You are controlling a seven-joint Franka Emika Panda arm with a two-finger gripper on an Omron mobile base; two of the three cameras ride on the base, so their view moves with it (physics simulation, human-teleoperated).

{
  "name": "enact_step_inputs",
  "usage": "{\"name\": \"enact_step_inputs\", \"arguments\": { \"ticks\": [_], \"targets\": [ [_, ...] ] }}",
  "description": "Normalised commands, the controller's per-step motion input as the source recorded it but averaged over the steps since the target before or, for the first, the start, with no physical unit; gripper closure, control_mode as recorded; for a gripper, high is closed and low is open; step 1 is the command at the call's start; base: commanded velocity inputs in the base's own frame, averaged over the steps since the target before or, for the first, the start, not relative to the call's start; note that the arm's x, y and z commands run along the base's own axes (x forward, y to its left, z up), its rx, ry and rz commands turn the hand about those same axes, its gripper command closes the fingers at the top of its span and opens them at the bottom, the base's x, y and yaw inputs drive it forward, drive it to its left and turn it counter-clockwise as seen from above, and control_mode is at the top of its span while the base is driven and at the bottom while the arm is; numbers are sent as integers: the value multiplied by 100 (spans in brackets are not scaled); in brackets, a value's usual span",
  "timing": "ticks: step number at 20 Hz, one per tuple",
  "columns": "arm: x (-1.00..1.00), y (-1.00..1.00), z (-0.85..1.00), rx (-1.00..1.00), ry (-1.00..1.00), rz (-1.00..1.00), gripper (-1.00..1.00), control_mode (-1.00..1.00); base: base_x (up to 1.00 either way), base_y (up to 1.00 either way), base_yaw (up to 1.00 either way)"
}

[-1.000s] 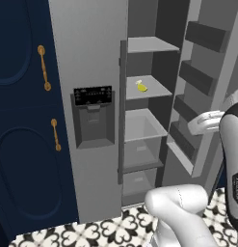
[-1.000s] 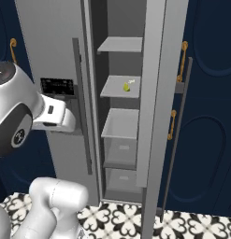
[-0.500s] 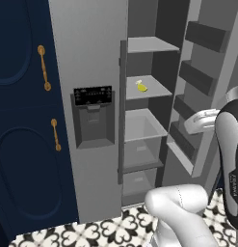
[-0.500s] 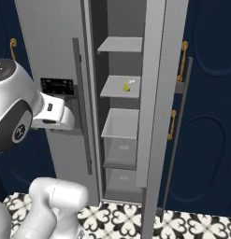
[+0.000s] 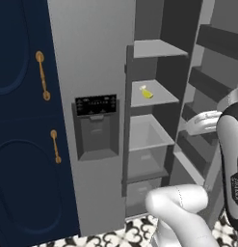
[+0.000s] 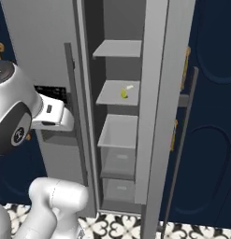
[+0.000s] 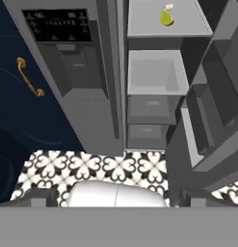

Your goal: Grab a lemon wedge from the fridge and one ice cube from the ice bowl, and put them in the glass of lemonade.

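The grey fridge stands with its right door swung open and its left door, with the black dispenser panel, shut. A tiny yellow lemon wedge lies on the second shelf from the top; in the hand view it sits at the top. My gripper is open and empty, its two dark tips wide apart, well back from the shelves and below the wedge's height. My white hand hovers in front of the open door's racks. The ice bowl and the glass of lemonade are out of view.
The open door carries several shelf racks on its inner side and stands close to my arm. Grey drawers fill the lower fridge. Navy cabinets with brass handles flank the fridge on both sides. Patterned tiles cover the floor.
In the left base view the fridge and the wedge have shifted a little right and down; my hand has stayed in about the same place.
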Motion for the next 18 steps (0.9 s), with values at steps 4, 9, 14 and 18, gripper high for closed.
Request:
{"name": "enact_step_inputs", "arguments": {
  "ticks": [4,9,14,18],
  "targets": [
    [0,0,0,0,0,0,-100,100,75,18,-13],
    [0,0,0,0,0,0,-100,100,2,9,-36],
    [0,0,0,0,0,0,-100,100,22,28,-40],
    [0,0,0,0,0,0,-100,100,44,14,-24]
  ]
}}
